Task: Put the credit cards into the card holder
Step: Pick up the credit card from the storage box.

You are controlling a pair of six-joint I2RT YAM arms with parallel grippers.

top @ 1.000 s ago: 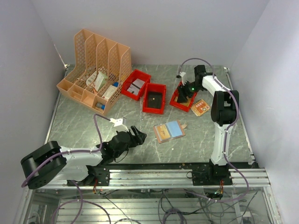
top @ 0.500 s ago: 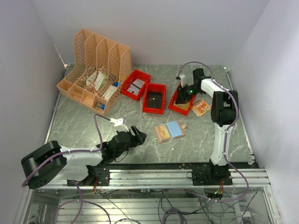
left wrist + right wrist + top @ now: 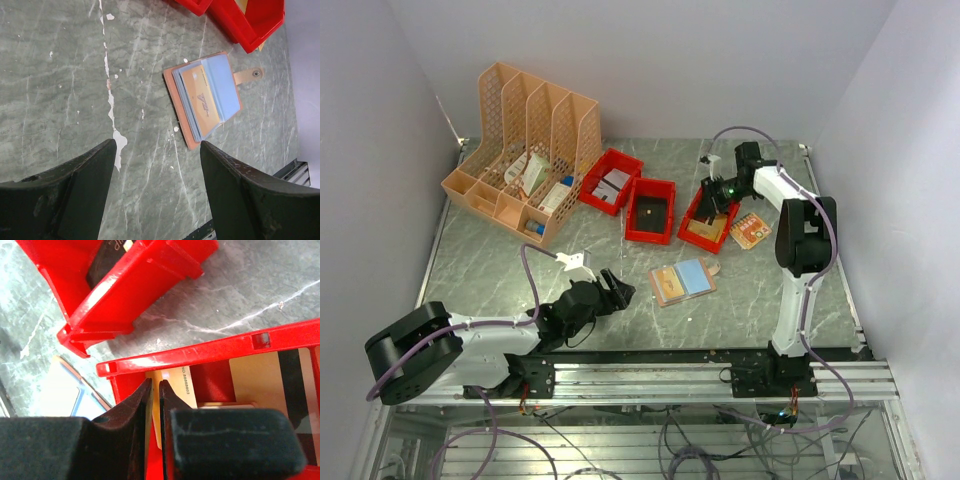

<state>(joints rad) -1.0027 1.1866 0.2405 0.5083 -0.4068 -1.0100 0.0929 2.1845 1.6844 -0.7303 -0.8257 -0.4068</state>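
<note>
The card holder lies open on the table with blue sleeves, an orange card in its top sleeve and its snap strap out to the side. My left gripper rests open just left of it, with nothing between its fingers. My right gripper reaches down into the right-hand red bin. Its jaws are closed to a thin slit on the edge of a cream credit card. Another tan card with a dark stripe lies in the same bin.
A patterned orange card lies on the table right of that bin. Two more red bins stand at the centre back, and an orange lattice file rack at the back left. White walls close in the table.
My right gripper has closed from wide open to nearly shut inside the right-hand red bin, and that bin has shifted a little. The left arm has not moved.
</note>
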